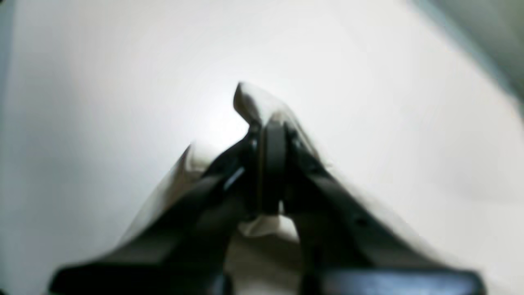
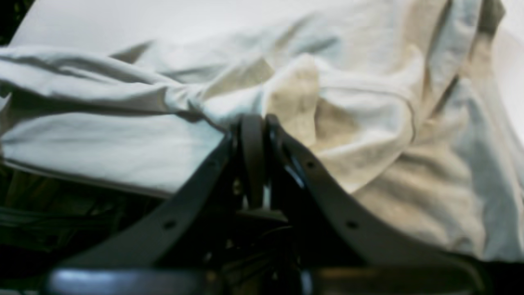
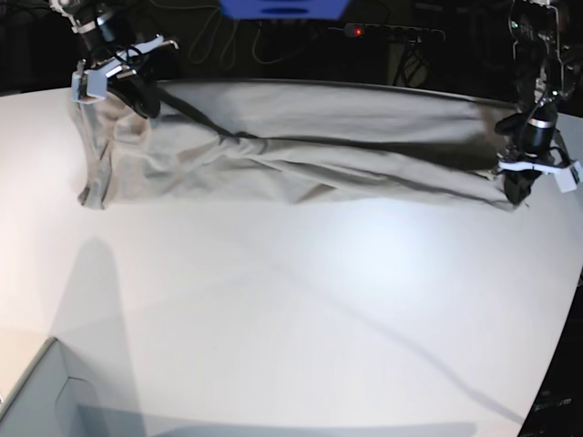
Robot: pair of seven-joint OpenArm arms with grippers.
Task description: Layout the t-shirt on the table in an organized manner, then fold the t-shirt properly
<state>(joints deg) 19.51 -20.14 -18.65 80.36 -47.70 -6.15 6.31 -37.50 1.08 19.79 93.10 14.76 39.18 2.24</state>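
The light grey-beige t-shirt (image 3: 301, 150) hangs stretched in a long wrinkled band along the far side of the white table (image 3: 291, 309), held up between both grippers. My right gripper (image 3: 137, 96), at the left in the base view, is shut on bunched cloth; the right wrist view shows its closed tips (image 2: 254, 123) pinching the t-shirt (image 2: 368, 123). My left gripper (image 3: 519, 187), at the right in the base view, is shut on the other end; the blurred left wrist view shows its tips (image 1: 268, 123) clamped on a cloth corner (image 1: 249, 100) above the table (image 1: 123, 82).
A pale grey box corner (image 3: 46, 401) sits at the front left. Beyond the table's curved far edge are a blue object (image 3: 282, 7), a power strip with a red light (image 3: 383, 32) and cables. The arms' shadows fall across the tabletop.
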